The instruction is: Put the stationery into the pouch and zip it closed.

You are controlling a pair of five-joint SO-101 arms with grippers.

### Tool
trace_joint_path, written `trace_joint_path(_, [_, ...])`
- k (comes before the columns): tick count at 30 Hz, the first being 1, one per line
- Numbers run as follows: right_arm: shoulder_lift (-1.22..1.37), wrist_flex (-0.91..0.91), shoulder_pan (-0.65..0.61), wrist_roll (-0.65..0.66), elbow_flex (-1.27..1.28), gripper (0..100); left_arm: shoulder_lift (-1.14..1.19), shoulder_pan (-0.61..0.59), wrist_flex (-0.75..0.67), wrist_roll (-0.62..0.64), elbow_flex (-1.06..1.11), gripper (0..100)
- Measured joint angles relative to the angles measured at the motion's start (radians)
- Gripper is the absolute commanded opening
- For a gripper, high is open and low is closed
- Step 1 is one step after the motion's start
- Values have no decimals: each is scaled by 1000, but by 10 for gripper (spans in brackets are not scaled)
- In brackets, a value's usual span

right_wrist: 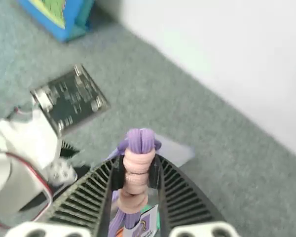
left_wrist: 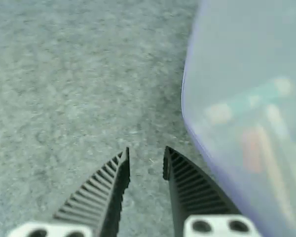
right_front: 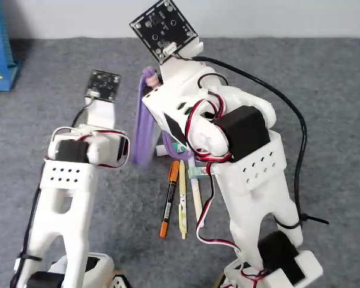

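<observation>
Gripping the pouch (right_wrist: 138, 140) by its purple-and-pink top, my right end effector (right_wrist: 135, 168) holds it upright. My left end effector (left_wrist: 146, 154), narrowly parted and empty, hangs just beside its wall. Nearer me than the right end effector, pens (right_front: 168, 201) lie on the bench (right_front: 324, 78). I judge loading unfinished and zipping not begun.
</observation>
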Motion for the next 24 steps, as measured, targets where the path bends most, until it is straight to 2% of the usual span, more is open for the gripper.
trace_joint_path(5, [66,-72,8,21,-2,8,-129,6,20,31,0,115])
trace_joint_path(11, [80,-78,-12,23,-2,8,-382,29,54,55,75,115])
trace_joint_path(20, [80,9,-84,23,-2,8,-799,-130,169,58,112,118])
trace_joint_path(24, [80,80,-130,23,-2,8,-875,-175,204,58,112,118])
